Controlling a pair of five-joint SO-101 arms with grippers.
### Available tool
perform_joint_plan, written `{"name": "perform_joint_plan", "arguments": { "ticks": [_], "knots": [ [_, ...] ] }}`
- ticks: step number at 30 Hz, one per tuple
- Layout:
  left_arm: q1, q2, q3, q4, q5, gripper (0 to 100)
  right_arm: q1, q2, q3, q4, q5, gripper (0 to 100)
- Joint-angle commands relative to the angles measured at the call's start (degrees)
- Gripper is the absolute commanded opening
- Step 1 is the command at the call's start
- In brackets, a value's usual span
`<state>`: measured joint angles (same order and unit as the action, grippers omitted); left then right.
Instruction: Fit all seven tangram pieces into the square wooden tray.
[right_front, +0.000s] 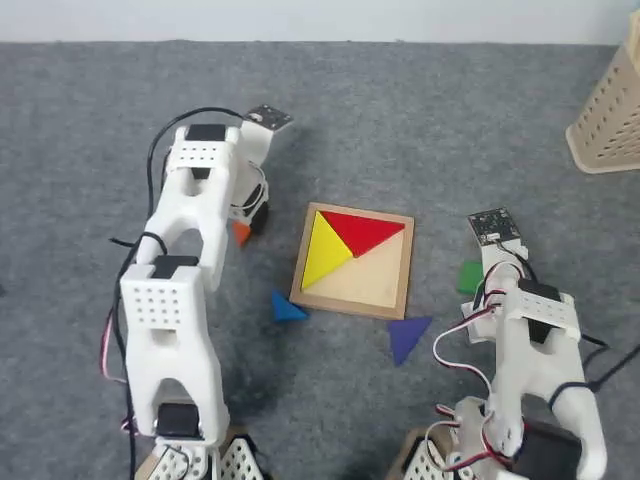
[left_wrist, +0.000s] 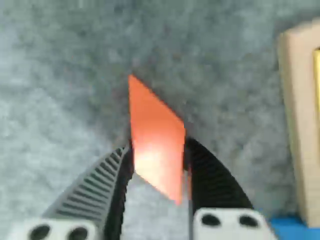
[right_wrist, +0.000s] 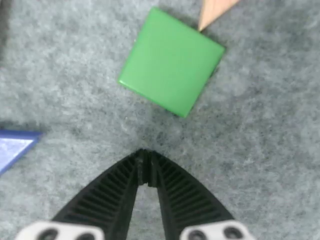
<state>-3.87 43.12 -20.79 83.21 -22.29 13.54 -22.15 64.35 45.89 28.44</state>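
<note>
The square wooden tray (right_front: 398, 296) holds a yellow triangle (right_front: 322, 250) and a red triangle (right_front: 362, 230). Left of the tray, my left gripper (left_wrist: 157, 150) is closing on an orange parallelogram (left_wrist: 155, 127), which lies on the grey carpet; it shows orange (right_front: 240, 233) under the arm from above. Right of the tray lies a green square (right_wrist: 172, 75) (right_front: 469, 276). My right gripper (right_wrist: 146, 159) is shut and empty a little short of it. A small blue triangle (right_front: 286, 307) and a darker blue triangle (right_front: 406, 337) lie in front of the tray.
A pale perforated container (right_front: 610, 110) stands at the far right edge. The tray's edge (left_wrist: 295, 100) is near the left gripper, and the corner (right_wrist: 215, 10) of a pale orange piece lies just past the green square. Grey carpet covers the table.
</note>
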Motion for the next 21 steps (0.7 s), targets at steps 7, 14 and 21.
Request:
{"name": "perform_joint_plan", "arguments": {
  "ticks": [7, 14, 21],
  "knots": [
    [2.55, -10.46, -1.80, 10.46, -0.88, 1, -0.57, -1.27, 0.26, -0.75, 0.35, 0.6],
    [15.56, -28.40, 14.99, 9.41, -0.26, 1, -0.57, -1.27, 0.26, -0.75, 0.35, 0.6],
    [30.68, -38.42, 29.23, -4.84, 10.64, 1, -0.57, -1.27, 0.26, -0.75, 0.35, 0.6]
  ]
}}
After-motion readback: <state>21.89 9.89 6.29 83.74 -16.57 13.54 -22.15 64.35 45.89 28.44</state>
